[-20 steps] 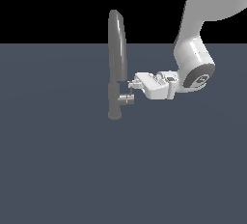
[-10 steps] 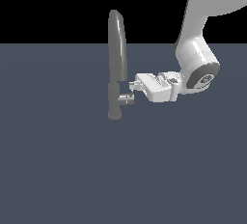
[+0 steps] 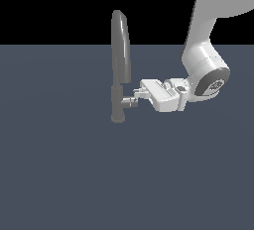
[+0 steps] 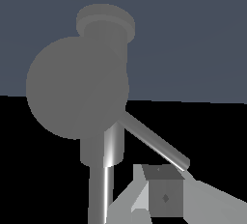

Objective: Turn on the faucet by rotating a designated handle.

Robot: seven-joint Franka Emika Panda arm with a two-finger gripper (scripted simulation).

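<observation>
Gripper [image 3: 137, 94] level, reaching in from the exterior view's right to the handle [image 3: 130, 102] on the faucet [image 3: 120, 65] base; one finger [image 4: 164, 194] just beside the rod. Opening and grasp impossible to tell. Faucet upright on grey floor [image 3: 59, 164].

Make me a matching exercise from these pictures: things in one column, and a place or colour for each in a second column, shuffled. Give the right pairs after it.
Things:
1. spout of the faucet
2. handle
3. claw
4. arm

Descriptions:
A. white, comes down from the upper corner on the exterior view's right
B. dark grey, tall and upright, its tip rising above the floor's far edge
C. small silver stub sticking sideways from the faucet's base
D. white, lying level, its tip right at the stub

Pairs: 1-B, 2-C, 3-D, 4-A
</observation>
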